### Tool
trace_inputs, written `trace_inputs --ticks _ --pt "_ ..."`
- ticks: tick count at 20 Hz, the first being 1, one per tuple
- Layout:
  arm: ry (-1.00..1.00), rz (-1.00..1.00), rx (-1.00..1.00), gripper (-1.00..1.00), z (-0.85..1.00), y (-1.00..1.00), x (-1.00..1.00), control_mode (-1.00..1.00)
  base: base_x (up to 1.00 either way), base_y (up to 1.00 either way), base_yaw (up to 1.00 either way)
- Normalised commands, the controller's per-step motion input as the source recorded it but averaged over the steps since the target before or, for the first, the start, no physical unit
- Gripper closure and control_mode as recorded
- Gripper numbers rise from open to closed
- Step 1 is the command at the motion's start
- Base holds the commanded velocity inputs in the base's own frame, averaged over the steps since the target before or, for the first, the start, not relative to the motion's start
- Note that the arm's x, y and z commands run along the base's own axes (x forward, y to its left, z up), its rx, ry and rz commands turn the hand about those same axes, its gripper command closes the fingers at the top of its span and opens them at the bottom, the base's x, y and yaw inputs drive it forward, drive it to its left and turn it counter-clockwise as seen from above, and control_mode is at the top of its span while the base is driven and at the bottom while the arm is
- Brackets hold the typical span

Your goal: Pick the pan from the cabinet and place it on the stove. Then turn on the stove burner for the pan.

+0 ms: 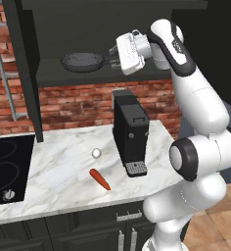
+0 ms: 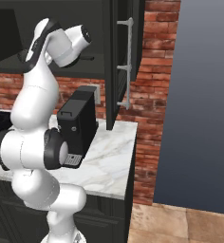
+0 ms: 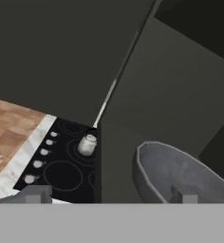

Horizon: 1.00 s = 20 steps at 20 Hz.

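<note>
The pan (image 1: 81,61) sits on the shelf of the open cabinet (image 1: 88,73), its thin handle pointing right. At the handle's end my gripper (image 1: 113,57) stands open, gripping nothing. In the hand view the pan's grey bowl (image 3: 178,171) lies at the lower right, just past one fingertip (image 3: 182,193), and the gripper (image 3: 109,195) is spread wide. The black stove (image 1: 5,164) lies low at the left of the counter; the hand view shows the stove (image 3: 66,166) far below with its small silver knobs.
A black coffee machine (image 1: 131,131) stands on the marble counter under the shelf. A carrot (image 1: 100,179) and a small white ball (image 1: 96,153) lie to the left of it. A small pale object (image 3: 87,144) sits on the stove. The open cabinet doors (image 1: 27,68) (image 2: 123,57) flank the arm.
</note>
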Motion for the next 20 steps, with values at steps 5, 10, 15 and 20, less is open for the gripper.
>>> trace_inputs --ticks 5,10,15,20 --pt "0.0 0.0 -0.03 -1.0 -0.1 -0.16 0.28 -1.0 0.0 0.0 0.0" --pt "0.0 0.0 -0.02 -1.0 -0.05 -0.17 0.23 -1.0 0.0 0.0 0.0" --pt "0.0 0.0 -0.02 -1.0 -0.07 -0.05 0.23 -1.0 0.0 0.0 0.0" --pt "0.0 0.0 0.0 -1.0 -0.04 -0.06 0.2 -1.0 0.0 0.0 0.0"
